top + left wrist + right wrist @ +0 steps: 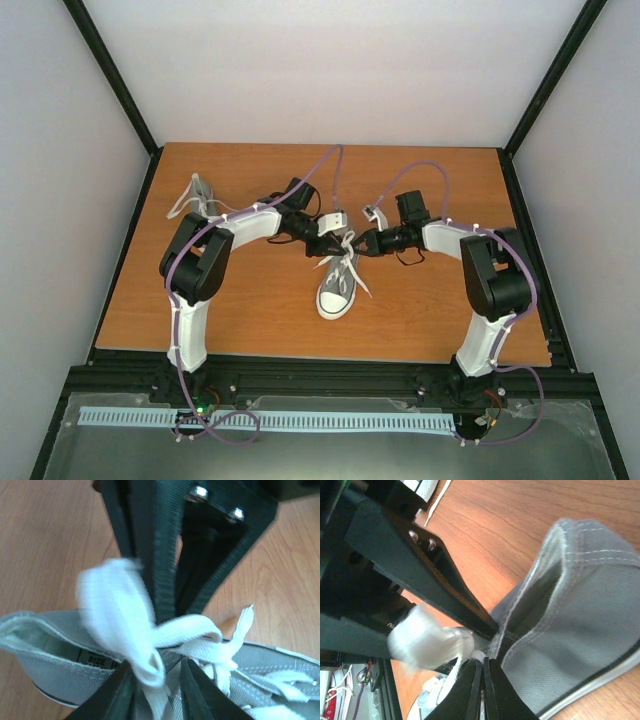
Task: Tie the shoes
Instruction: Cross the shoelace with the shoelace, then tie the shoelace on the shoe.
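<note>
Pointing its white toe cap at the near edge, toward the arm bases, one shoe (337, 285) sits upright on its sole at the ctr of the table (250, 320), heel to the far side. Its long axis runs far-to-near, approx square to the table's front edge. The other shoe (193, 197) lies well apart at the far left, too small in the top view to tell which way it points.

Looks of the ctr shoe: grey canvas upper w/ pale stitching round collar and heel, white rubber toe cap, and a white sole w/ a thin dark stripe. There is a size label inside the collar, and a flat white lace (125, 620) crosses over the front. One loose lace end trails on the wood on the right arm's side.

Both grippers meet over the shoe's throat, tips nearly touching each other. The left gripper (156, 662) has its fingers a little apart. A blurred loop of the lace hangs btwn them, against one finger w/ a gap to the other, so no pinch shows. The right gripper (482, 662) is closed tight, fingers together, nipping the lace at the crossing just beside the collar.
</note>
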`<state>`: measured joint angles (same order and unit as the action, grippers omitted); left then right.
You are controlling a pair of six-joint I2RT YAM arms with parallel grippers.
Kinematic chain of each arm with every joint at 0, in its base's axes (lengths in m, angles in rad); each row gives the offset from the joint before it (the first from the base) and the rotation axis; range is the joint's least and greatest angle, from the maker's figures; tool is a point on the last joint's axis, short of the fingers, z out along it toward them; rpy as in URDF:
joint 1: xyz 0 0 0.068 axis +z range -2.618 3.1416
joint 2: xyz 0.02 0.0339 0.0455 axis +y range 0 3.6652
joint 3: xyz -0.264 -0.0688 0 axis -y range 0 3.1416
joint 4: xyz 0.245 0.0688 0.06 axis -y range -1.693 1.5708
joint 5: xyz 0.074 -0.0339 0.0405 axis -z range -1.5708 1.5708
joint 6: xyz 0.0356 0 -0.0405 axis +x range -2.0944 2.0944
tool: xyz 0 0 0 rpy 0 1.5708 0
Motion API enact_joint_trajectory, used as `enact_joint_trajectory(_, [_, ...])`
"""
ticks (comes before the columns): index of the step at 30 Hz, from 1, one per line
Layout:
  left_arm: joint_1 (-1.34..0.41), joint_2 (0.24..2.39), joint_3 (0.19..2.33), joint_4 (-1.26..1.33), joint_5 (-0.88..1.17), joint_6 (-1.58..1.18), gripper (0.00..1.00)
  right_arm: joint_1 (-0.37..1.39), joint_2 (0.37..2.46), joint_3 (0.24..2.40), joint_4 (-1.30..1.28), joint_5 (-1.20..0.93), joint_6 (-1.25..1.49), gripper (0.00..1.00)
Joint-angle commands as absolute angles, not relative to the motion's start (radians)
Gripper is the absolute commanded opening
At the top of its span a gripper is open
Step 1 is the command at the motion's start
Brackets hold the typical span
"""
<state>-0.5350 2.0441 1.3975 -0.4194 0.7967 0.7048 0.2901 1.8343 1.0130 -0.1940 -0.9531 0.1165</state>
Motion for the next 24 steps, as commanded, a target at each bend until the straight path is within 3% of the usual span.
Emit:
enact_joint_trajectory(1, [-0.54,2.051,1.448,-0.428,0.823,0.731,0.36,0.274,1.804,1.02,-0.218,-0.941,0.083,0.03])
enact_joint_trajectory(4, [-0.54,2.051,1.49,-0.474,0.833,0.73,0.46,0.275,1.81,1.02,-0.224,-0.948,0.08,0.03])
enact_joint_trajectory(7, [-0.54,2.057,1.549,-0.552,0.862,0.725,0.48,0.276,1.811,1.017,-0.222,-0.958,0.081,0.03])
enact_joint_trajectory(12, [-0.542,2.076,1.637,-0.629,0.923,0.706,0.49,0.28,1.805,1.017,-0.222,-0.962,0.081,0.03])
enact_joint_trajectory(24, [-0.563,2.124,1.683,-0.59,0.859,0.539,0.49,0.316,1.802,1.042,-0.244,-0.939,0.065,0.03])
